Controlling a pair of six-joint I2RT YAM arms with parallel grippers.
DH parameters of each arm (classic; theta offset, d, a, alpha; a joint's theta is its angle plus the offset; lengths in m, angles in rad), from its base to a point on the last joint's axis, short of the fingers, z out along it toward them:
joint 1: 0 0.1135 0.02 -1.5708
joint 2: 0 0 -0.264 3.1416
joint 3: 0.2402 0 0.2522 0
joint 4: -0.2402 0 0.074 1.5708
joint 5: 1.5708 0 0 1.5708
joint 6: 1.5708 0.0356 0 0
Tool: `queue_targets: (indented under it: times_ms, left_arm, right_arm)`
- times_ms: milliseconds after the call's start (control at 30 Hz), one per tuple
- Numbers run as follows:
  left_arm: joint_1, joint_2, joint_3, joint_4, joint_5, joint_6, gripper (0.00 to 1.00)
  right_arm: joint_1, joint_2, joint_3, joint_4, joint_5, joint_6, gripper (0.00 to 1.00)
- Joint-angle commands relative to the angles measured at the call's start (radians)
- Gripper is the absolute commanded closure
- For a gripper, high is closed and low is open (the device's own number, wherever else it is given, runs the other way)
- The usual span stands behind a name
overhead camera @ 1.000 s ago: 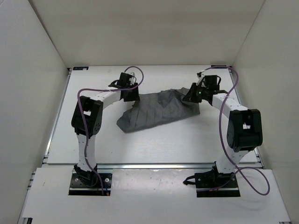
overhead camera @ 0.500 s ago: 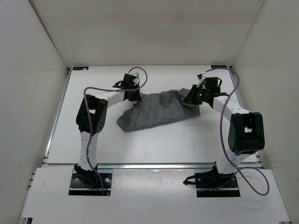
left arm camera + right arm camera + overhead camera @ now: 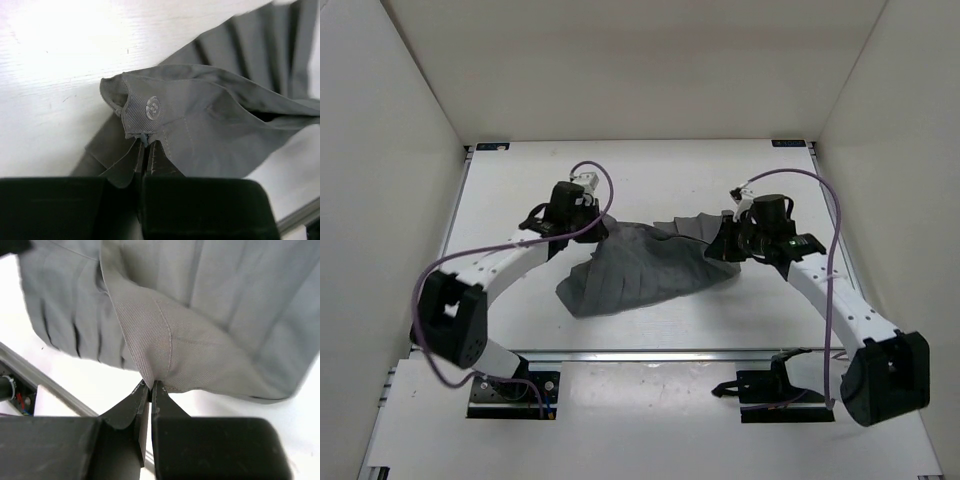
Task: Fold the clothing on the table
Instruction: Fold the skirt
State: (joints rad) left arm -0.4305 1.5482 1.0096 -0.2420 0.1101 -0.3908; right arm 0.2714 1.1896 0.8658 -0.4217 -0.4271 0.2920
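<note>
Left pincer: my left gripper is clenched on the clothing. The fingertips meet on a hem edge just below a small round button.
Right pincer: my right gripper is clenched too, its tips pinching a fold at the garment's other end.
Location of clothing: mid-table, stretched between my two grippers. The two pinched ends appear lifted, and the rest slopes down toward the near-left, where it rests on the surface.
Obstructions: from above, each gripper body covers the corner it holds. The exact pinch points can only be checked from the wrist cameras.
Surroundings: a purple cable loops over my left wrist. A second purple cable arcs along my right forearm. Both hang clear of the cloth.
Enclosure: plain white walls on the left, far and right sides.
Near edge: a metal rail runs between the garment and my arm bases. The cloth stops short of it.
Fabric: dark grey woven cloth with a fine diagonal twill visible up close. It is soft and sags between the grips.
Shape: parallel pleats fan out across the body. A flat stitched band runs along the held edge, with visible seams.
Table surface: matte white, flat, with faint scuffs and a soft shadow under the raised cloth.
Fingers: black, hard, tapered to narrow tips.
</note>
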Motion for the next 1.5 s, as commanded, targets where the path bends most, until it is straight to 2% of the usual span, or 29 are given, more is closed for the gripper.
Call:
queue_targets:
  times_ms: [0, 100, 300, 433, 567, 767, 867, 967, 1000, 1033, 1067, 1167, 1267, 1367, 1467]
  left_arm:
    - [-0.001, -0.16, -0.066, 0.012, -0.024, 0.017, 1.0]
    - [0.013, -0.203, -0.088, 0.015, -0.029, 0.003, 1.0]
    - [0.004, -0.223, -0.045, -0.117, -0.075, -0.006, 1.0]
    - [0.007, -0.315, -0.156, -0.094, -0.109, -0.034, 1.0]
    - [0.05, -0.37, -0.256, -0.089, -0.161, -0.071, 1.0]
    - [0.029, -0.364, -0.318, -0.079, -0.176, -0.068, 1.0]
    - [0.042, -0.347, -0.325, -0.056, -0.185, -0.071, 1.0]
    - [0.052, -0.292, -0.286, -0.069, -0.229, -0.049, 1.0]
    - [0.052, -0.277, -0.275, -0.065, -0.24, -0.048, 0.89]
    - [0.056, -0.26, -0.27, -0.053, -0.248, -0.048, 0.68]
    - [0.053, -0.257, -0.272, -0.045, -0.244, -0.052, 0.63]
    - [0.049, -0.266, -0.258, -0.046, -0.259, -0.056, 0.47]
    - [0.049, -0.33, -0.25, -0.059, -0.291, -0.063, 0.42]
    - [0.059, -0.399, -0.244, -0.092, -0.261, -0.065, 0.44]
    - [0.042, -0.425, -0.246, -0.123, -0.202, -0.063, 0.47]
  right_arm:
    - [0.006, -0.079, -0.007, -0.072, 0.002, 0.009, 1.0]
    - [0.028, -0.125, -0.019, -0.089, 0.027, 0.016, 0.99]
    - [0.051, -0.104, -0.024, -0.092, 0.002, 0.009, 1.0]
    - [-0.001, -0.029, 0.056, -0.056, -0.033, -0.036, 1.0]
    - [-0.023, 0.173, 0.18, 0.044, -0.067, -0.071, 1.0]
    - [-0.024, 0.589, 0.47, 0.034, -0.033, -0.099, 1.0]
    - [-0.024, 0.683, 0.539, 0.012, 0.045, -0.064, 1.0]
    - [-0.037, 0.719, 0.553, 0.038, 0.024, -0.068, 0.99]
    - [-0.035, 0.743, 0.558, 0.058, 0.025, -0.068, 0.91]
    - [-0.035, 0.739, 0.564, 0.067, 0.025, -0.082, 0.71]
    - [-0.037, 0.749, 0.579, 0.072, 0.042, -0.085, 0.66]
    - [-0.06, 0.723, 0.582, 0.072, 0.054, -0.088, 0.64]
    - [-0.092, 0.629, 0.526, 0.112, 0.059, -0.07, 0.59]
    - [-0.142, 0.533, 0.437, 0.097, 0.105, -0.068, 0.51]
    - [-0.196, 0.484, 0.329, 0.106, 0.073, -0.041, 0.53]
